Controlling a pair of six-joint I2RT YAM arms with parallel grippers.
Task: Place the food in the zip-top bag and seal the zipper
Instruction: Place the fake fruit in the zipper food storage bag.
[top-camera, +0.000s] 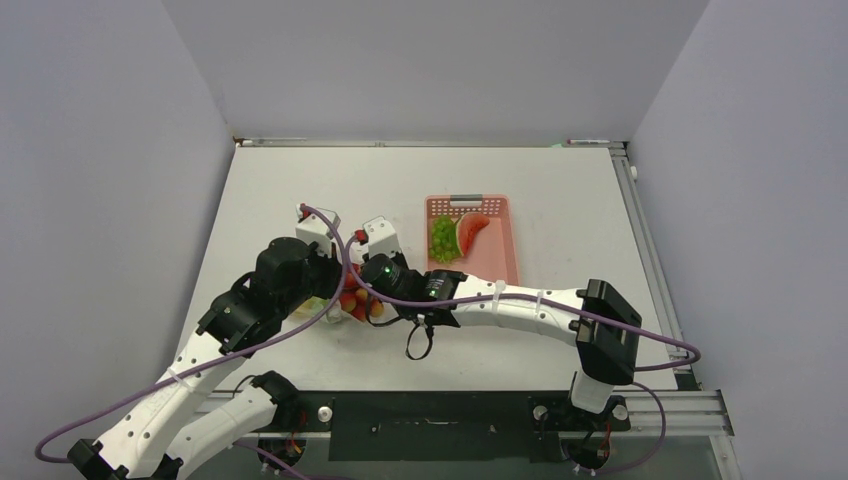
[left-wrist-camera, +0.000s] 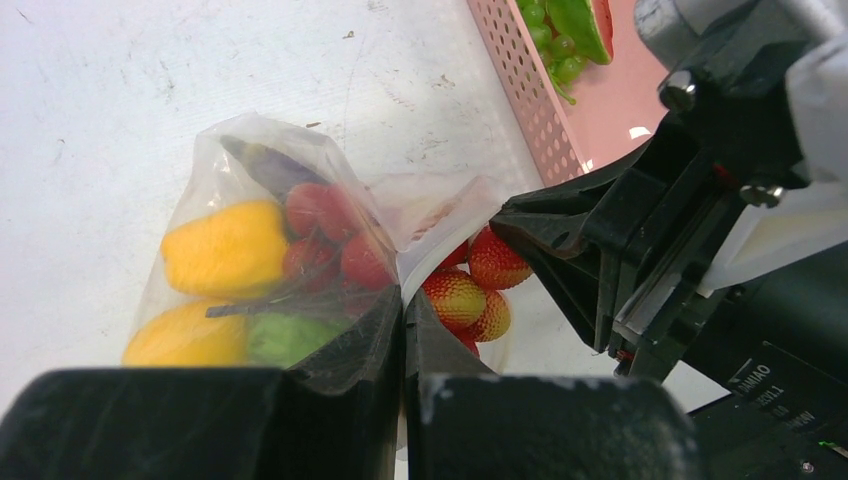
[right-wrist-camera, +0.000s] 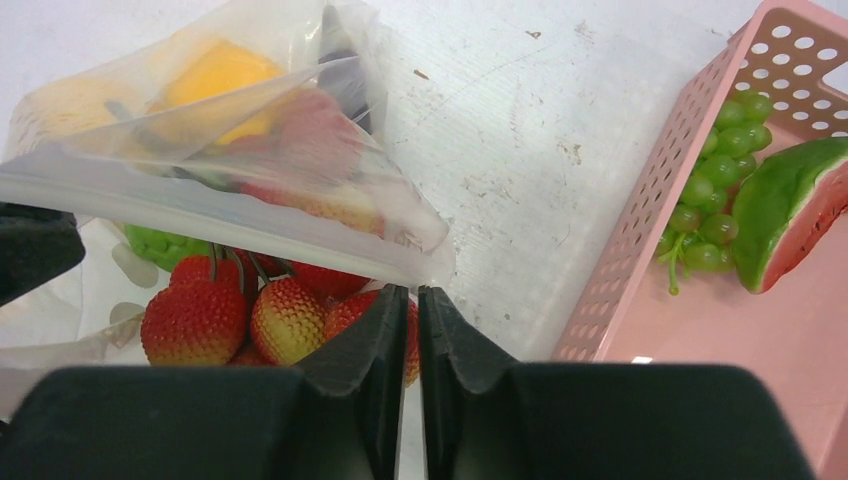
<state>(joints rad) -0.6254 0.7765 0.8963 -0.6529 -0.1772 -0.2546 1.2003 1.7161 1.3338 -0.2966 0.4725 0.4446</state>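
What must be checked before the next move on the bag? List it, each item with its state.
1. Left gripper gripping the zip-top bag: shut on its edge, ok.
2. Right gripper gripping the bag: fingers nearly together at its corner, plastic between them cannot tell.
3. Zipper sealed: mouth looks open, not ok.
4. Strawberries clear of the zipper: right beside it, cannot tell.
5. All food bagged: grapes and watermelon slice lie in the pink basket, not ok.
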